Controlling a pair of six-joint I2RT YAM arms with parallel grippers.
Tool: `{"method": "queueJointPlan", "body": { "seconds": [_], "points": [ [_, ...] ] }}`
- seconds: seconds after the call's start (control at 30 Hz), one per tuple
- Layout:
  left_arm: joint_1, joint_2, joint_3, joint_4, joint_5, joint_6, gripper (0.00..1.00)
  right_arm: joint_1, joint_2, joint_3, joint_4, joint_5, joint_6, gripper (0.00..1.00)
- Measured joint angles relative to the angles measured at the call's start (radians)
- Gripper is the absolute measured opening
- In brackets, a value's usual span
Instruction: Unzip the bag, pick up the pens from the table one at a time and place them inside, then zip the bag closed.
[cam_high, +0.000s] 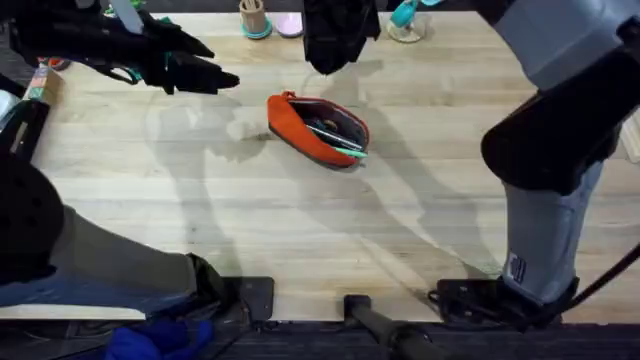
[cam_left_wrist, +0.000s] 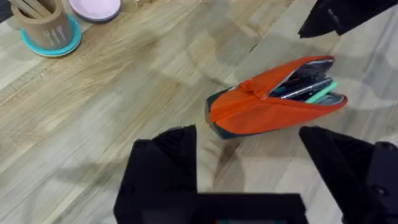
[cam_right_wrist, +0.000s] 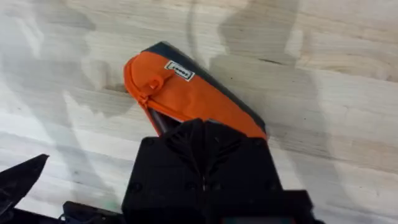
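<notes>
Overhead: I counted one bag (cam_high: 317, 130) mid-table (cam_high: 300, 230), unzipped, two pens (cam_high: 338, 138) inside.
Left wrist: left gripper (cam_left_wrist: 249, 168) spread wide, empty, off to the left of bag (cam_left_wrist: 273, 102).
Right wrist: right gripper (cam_right_wrist: 202, 140) fingers together, empty, over bag (cam_right_wrist: 186, 99).

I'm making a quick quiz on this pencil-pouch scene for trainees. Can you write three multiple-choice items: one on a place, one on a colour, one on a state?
1. Where does the orange fabric pencil pouch lie?
A. on the pale wooden tabletop
B. in a gripper
C. on a chair

2. What colour is the pen poking from the pouch?
A. yellow
B. green
C. pink

3. The pouch's zip is:
A. shut
B. missing
C. open

Key: 1 A, it rests on bare planks; 2 B, a green pen end shows at the mouth; 3 C, pens are visible inside.
</notes>
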Motion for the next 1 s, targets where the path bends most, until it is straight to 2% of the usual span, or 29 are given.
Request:
{"method": "queueJointPlan", "body": {
  "seconds": [0.2, 0.23, 0.27, 0.43, 0.47, 0.53, 1.0],
  "points": [
    [0.000, 0.000, 0.000, 0.000, 0.000, 0.000, 0.993, 0.000, 0.000, 0.013, -0.004, 0.000, -0.005, 0.031],
    [0.000, 0.000, 0.000, 0.000, 0.000, 0.000, 0.993, 0.000, 0.000, 0.013, -0.005, 0.000, -0.004, 0.064],
    [0.000, 0.000, 0.000, 0.000, 0.000, 0.000, 0.993, 0.000, 0.000, 0.013, -0.005, 0.001, -0.007, 0.166],
    [0.000, 0.000, 0.000, 0.000, 0.000, 0.000, 0.994, 0.000, 0.000, 0.015, -0.010, 0.001, -0.007, 0.869],
    [0.000, 0.000, 0.000, 0.000, 0.000, 0.000, 0.994, 0.000, 0.000, 0.017, -0.011, 0.001, -0.012, 0.963],
    [0.000, 0.000, 0.000, 0.000, 0.000, 0.000, 0.994, 0.000, 0.000, 0.024, -0.015, 0.002, -0.014, 0.993],
    [0.000, 0.000, 0.000, 0.000, 0.000, 0.000, 0.993, 0.035, 0.000, 0.039, 0.003, 0.003, -0.014, 0.995]
  ]
}}
